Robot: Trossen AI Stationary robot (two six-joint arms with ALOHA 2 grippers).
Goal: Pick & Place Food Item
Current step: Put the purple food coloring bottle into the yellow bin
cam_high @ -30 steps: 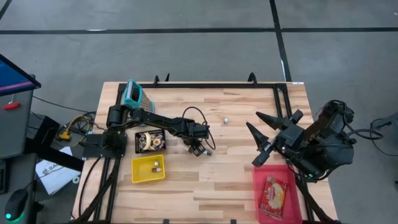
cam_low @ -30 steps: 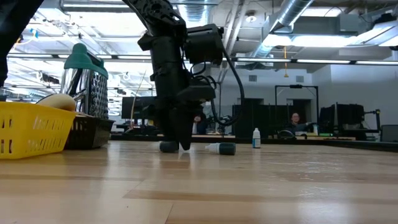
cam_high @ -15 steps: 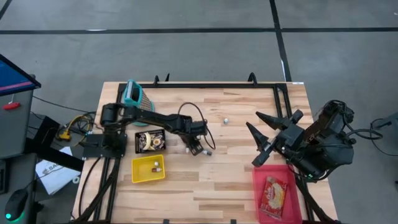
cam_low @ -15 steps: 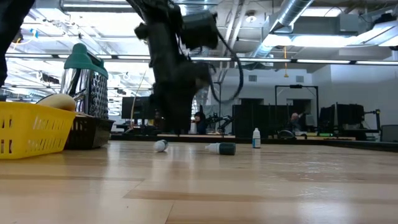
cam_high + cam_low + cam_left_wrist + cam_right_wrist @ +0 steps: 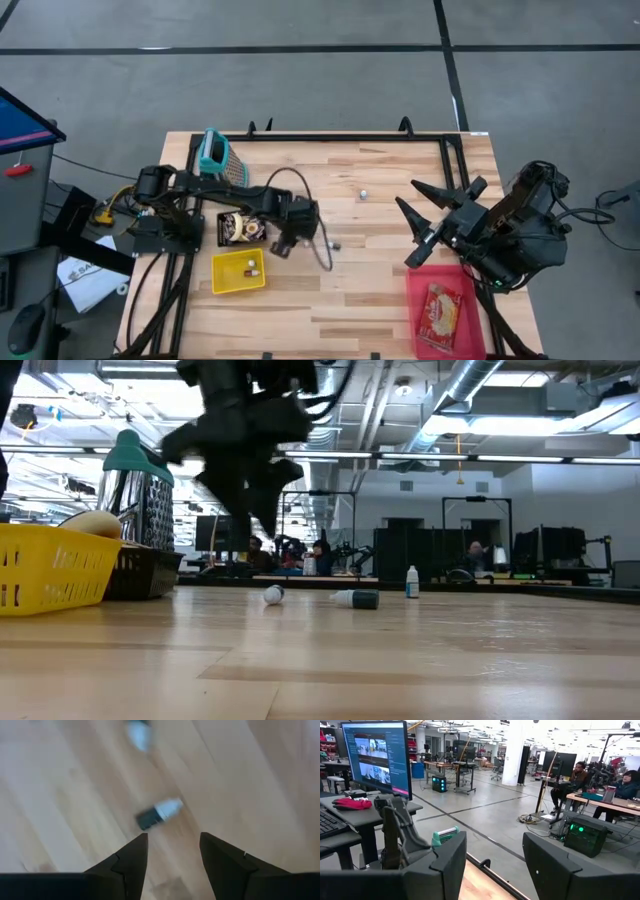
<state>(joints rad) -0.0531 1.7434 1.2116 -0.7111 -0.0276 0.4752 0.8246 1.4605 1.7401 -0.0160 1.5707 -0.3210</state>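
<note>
Partly done, by the look of it. Red tray [image 5: 418, 300] holds a packaged snack [image 5: 440, 312]; yellow bin [image 5: 222, 280] has two small bottles; black tray [image 5: 224, 217] holds loose food pieces. Left gripper [image 5: 281, 246] above table, fingers parted, holding nothing. Right gripper [image 5: 425, 222] parked, released. Small bottle [image 5: 159, 814] loose on table.

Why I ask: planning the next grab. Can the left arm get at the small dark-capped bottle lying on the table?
Probably yes. The left gripper is open and empty, and the bottle lies just ahead of its fingers on bare table, with nothing between them. The right gripper waits far off.
</note>
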